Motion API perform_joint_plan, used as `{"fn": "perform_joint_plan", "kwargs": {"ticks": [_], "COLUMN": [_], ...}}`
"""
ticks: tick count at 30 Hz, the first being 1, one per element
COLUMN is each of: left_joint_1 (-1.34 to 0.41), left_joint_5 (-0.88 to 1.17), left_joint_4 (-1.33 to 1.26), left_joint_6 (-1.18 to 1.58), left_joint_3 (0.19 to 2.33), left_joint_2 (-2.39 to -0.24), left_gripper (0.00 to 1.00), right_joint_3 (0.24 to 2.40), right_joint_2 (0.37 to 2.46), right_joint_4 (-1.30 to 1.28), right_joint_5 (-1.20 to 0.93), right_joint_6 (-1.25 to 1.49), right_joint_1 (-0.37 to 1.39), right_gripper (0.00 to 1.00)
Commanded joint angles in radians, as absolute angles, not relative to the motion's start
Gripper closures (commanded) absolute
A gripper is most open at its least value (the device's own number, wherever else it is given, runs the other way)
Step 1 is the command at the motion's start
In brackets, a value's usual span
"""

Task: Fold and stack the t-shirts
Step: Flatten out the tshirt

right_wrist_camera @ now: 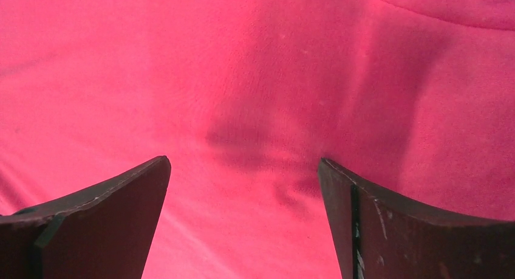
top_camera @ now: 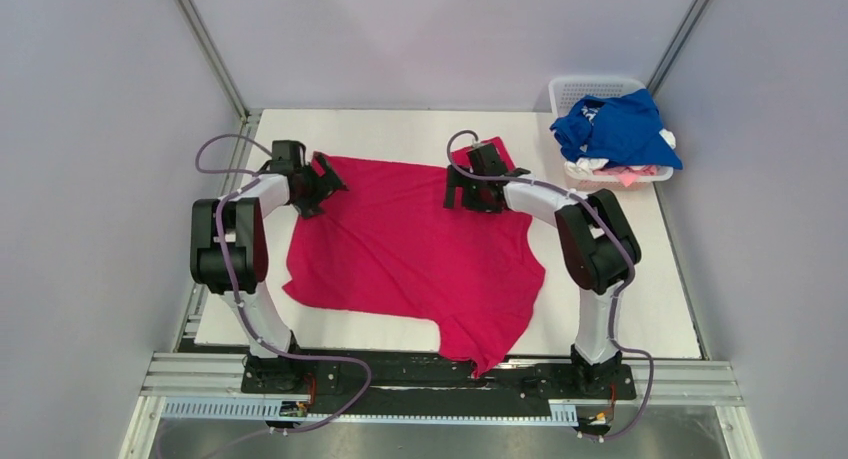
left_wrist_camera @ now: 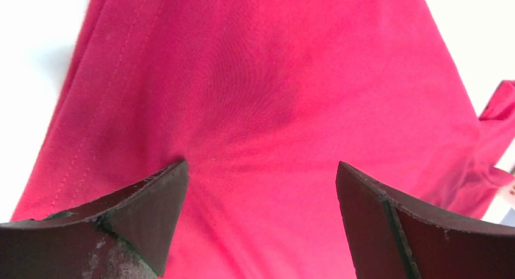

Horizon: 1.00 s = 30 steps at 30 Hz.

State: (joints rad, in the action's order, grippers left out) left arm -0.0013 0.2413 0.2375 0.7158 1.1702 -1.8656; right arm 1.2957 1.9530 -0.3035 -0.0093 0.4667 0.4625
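Observation:
A magenta-red t-shirt (top_camera: 420, 249) lies spread over the white table, one corner hanging off the front edge. My left gripper (top_camera: 325, 184) stands open at the shirt's far left corner; its wrist view shows red cloth (left_wrist_camera: 261, 96) and a stitched hem between wide-apart fingers (left_wrist_camera: 152, 200). My right gripper (top_camera: 465, 184) stands open over the far right part of the shirt, with only red cloth (right_wrist_camera: 243, 109) under its spread fingers (right_wrist_camera: 370, 218). A royal blue t-shirt (top_camera: 615, 129) is heaped on top of white and pale pink ones in the basket.
A white lattice basket (top_camera: 592, 85) sits at the table's far right corner. Grey walls with metal posts close in the left, back and right sides. The white table top (top_camera: 640, 279) shows bare to the right of the shirt.

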Motion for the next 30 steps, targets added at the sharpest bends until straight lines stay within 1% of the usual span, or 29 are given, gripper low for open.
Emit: {"fn": "perform_joint_plan", "kwargs": {"ticks": [1,4,9,14,18,23,30], "left_joint_1": [0.029,0.03,0.03,0.028,0.018,0.012,0.012], "left_joint_5": [0.101,0.06,0.093,0.147,0.198,0.241,0.232], "left_joint_4": [0.388,0.421,0.427,0.382,0.355,0.336,0.334], "left_joint_6": [0.689,0.68,0.664,0.663,0.668,0.681,0.683], "left_joint_3": [1.115,1.119,1.167,1.219,1.286,1.36,1.42], "left_joint_2": [-1.792,-1.751,-1.704,-1.709,-1.771,-1.87,-1.975], "left_gripper": [0.0,0.0,0.0,0.0,0.0,0.0,0.0], "right_joint_3": [1.397,1.449,1.44,1.286,1.178,1.169,1.269], "right_joint_2": [2.018,1.997,1.855,1.698,1.635,1.699,1.879], "right_joint_4": [-0.338,-0.34,-0.339,-0.34,-0.337,-0.289,-0.279], "right_joint_5": [-0.045,-0.038,0.05,0.056,-0.015,-0.077,-0.09], "right_joint_6": [0.499,0.491,0.466,0.501,0.536,0.529,0.537], "right_joint_1": [0.512,0.513,0.483,0.37,0.278,0.242,0.232], "right_gripper": [0.0,0.0,0.0,0.0,0.0,0.0,0.0]}}
